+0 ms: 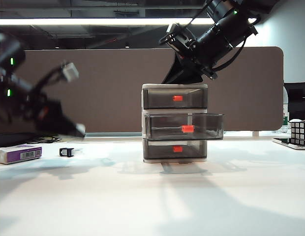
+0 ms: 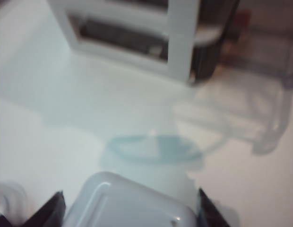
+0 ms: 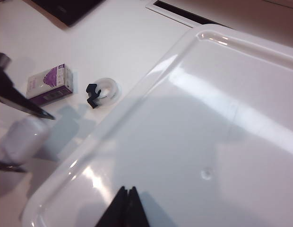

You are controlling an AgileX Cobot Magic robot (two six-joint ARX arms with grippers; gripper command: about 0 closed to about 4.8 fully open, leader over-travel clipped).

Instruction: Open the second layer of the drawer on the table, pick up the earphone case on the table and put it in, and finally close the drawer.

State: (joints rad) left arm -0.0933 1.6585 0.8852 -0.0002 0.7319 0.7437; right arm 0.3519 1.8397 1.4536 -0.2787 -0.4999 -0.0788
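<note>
— On the white table [image 1: 152, 196], what stands in the middle?

— The drawer [image 1: 175, 123], a white-framed unit of three smoky tiers with red-orange tabs. The second layer [image 1: 184, 126] is pulled out toward the camera; the top and bottom tiers sit flush in the frame.

— Where is the earphone case?

— Between the fingers [image 2: 52, 210] of the left gripper [image 2: 130, 213]. The left wrist view shows the earphone case [image 2: 132, 203], glossy white and rounded, clamped from both sides by the dark fingertips. The right wrist view shows it too, off to the side of the drawer and above the table.

— And in the exterior view?

— The left arm is a dark blur on the left, raised off the table; only a white bit of the case shows at its fingertips there.

— What about the right gripper?

— The right gripper [image 3: 127, 208] hovers over the white top of the drawer unit, its two dark fingertips pressed together with nothing between them.

— Anything else on the table?

— A purple-and-white box [image 1: 18, 154] at the far left, a small black clip [image 1: 66, 152] on a clear roll just beside it, and a twisty cube [image 1: 300, 132] at the right edge.
</note>
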